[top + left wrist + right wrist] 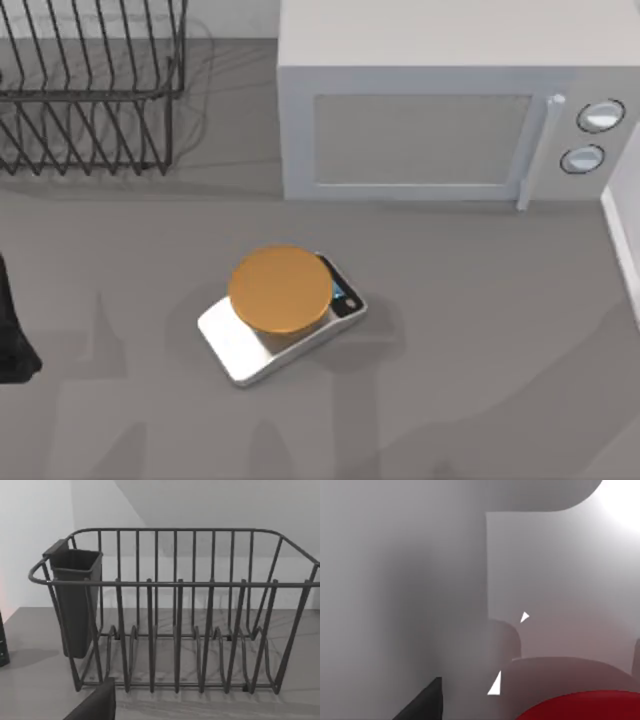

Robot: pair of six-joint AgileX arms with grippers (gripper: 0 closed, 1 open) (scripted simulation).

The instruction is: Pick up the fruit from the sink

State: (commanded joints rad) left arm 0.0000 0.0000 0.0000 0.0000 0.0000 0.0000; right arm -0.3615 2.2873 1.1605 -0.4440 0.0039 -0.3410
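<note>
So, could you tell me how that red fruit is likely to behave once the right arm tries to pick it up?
The fruit shows as a smooth, curved red surface in the right wrist view, so it may roll if nudged. Its even sheen suggests a slippery skin; a centred grip seems wise. It looks solid rather than floppy, though most of it is cut off.

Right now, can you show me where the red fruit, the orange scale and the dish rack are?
fruit (580,707): right wrist view, on its red top.
scale (280,288): top view, middle of its orange disc.
dish rack (175,584): left wrist view, on its front top rail.
</note>
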